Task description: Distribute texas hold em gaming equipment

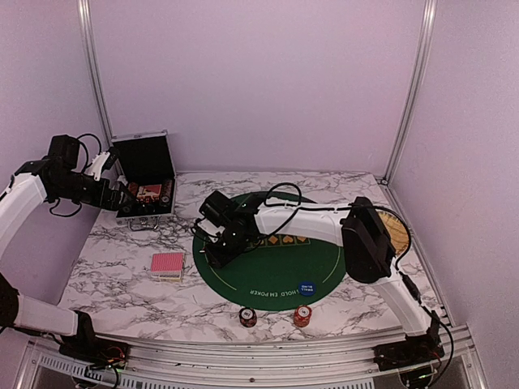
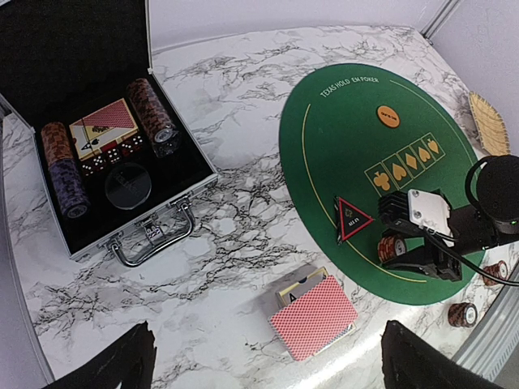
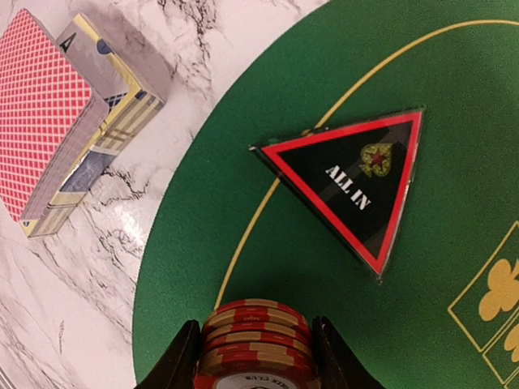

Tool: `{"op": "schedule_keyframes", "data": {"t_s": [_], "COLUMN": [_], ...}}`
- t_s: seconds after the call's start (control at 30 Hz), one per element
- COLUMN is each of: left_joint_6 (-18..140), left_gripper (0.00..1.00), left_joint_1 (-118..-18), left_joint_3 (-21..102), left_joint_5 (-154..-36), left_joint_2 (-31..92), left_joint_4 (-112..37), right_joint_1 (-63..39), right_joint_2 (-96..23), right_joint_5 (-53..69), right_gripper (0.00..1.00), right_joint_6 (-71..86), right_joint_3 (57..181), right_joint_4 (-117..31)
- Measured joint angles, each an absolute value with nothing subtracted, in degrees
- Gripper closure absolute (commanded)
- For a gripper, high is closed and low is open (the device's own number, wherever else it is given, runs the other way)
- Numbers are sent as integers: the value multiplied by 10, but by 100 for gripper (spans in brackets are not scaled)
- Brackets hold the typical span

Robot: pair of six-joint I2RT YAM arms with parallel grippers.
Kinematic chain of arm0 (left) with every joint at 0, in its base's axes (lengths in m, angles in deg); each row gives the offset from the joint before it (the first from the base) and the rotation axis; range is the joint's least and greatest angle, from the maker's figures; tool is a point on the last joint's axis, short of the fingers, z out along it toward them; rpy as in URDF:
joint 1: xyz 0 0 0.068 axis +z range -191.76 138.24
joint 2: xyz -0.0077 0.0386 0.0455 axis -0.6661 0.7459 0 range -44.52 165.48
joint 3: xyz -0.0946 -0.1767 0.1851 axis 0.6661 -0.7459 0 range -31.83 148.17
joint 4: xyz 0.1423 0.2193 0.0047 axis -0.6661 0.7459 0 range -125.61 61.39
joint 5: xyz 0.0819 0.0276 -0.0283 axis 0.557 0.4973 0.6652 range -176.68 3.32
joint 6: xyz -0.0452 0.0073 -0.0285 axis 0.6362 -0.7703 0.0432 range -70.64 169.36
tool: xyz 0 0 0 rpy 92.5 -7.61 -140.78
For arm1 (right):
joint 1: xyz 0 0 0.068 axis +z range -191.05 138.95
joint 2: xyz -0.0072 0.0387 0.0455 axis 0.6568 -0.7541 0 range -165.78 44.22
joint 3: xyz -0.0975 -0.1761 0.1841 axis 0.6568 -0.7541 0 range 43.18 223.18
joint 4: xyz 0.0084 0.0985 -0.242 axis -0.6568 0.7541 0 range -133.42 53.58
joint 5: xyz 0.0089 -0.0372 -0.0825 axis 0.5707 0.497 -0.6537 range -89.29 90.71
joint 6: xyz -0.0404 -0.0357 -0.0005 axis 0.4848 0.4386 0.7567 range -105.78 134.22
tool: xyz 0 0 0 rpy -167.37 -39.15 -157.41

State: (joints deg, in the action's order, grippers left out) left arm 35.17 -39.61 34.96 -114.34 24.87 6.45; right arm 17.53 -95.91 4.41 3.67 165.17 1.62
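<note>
Right gripper [image 3: 255,361] is squeezing a stack of red chips [image 3: 255,324] at the green mat's [image 3: 454,105] 9 o'clock edge, with the ALL IN marker [image 3: 357,182] just beside it. Left gripper [image 1: 128,197] is hanging wide open by the case [image 1: 147,160].

We found the case [image 1: 144,182] at the table's [image 1: 122,267] far left, chips and cards inside it. The mat [image 1: 268,279] lay mid-table, with the deck of cards [image 1: 168,264] to its left. On the mat's left part lay the triangular marker [image 3: 357,182], a chip stack [image 3: 255,340] just beside it. A second chip stack [image 1: 247,317] and a third chip stack [image 1: 302,315] stood before the mat's near edge.
</note>
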Motion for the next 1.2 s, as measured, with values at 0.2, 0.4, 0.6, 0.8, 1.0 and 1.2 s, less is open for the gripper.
{"op": "schedule_keyframes", "data": {"t_s": [0.2, 0.4, 0.6, 0.8, 1.0, 1.2], "left_joint_6": [351, 351, 350, 350, 350, 350], "left_gripper": [1, 1, 1, 1, 1, 1], "left_joint_1": [-396, -396, -396, -396, -396, -396], "left_joint_3": [350, 350, 350, 350, 350, 350], "left_joint_5": [-1148, -1148, -1148, -1150, -1152, -1152], "left_joint_2": [249, 249, 249, 249, 249, 249], "left_joint_4": [64, 64, 64, 65, 65, 65], "right_joint_1": [175, 175, 175, 176, 176, 176], "right_joint_2": [-969, -981, -982, -982, -977, -898], "right_joint_5": [55, 60, 60, 58, 53, 46], "right_gripper": [83, 67, 47, 44, 44, 36], "right_joint_6": [36, 36, 38, 40, 44, 46], "right_joint_3": [1653, 1661, 1662, 1662, 1662, 1603], "right_joint_4": [11, 3, 1, -1, 0, -4]}}
